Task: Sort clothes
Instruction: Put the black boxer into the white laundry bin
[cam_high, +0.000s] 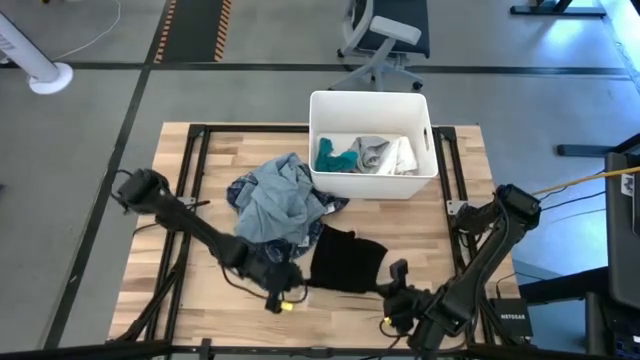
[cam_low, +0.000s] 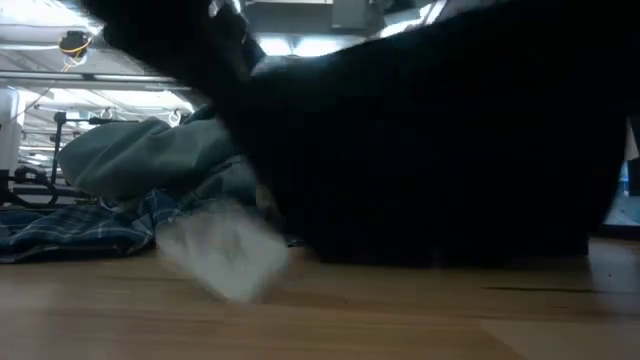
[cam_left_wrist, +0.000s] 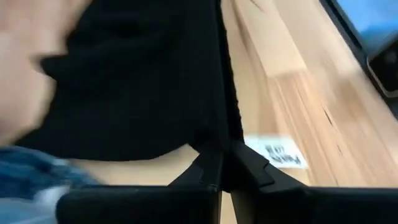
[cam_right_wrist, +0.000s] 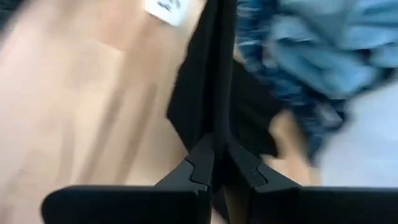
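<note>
Both grippers pinch the black garment.
Left gripper clamps its near-left edge, right gripper its near-right edge; white tag dangles.

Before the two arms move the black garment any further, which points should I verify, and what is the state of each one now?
1. Left gripper shut on the black garment: ok; the wrist view shows the fabric edge pinched between the fingers.
2. Right gripper shut on the same garment: ok; the fabric runs up from its closed fingers.
3. Black garment free of the light blue-grey garment and the dark blue plaid garment: cannot tell; their edges meet in the high view.
4. Room in the white bin: ok; the teal garment and the white garment cover only its floor.
5. White tag clear of the fingers: ok.
</note>
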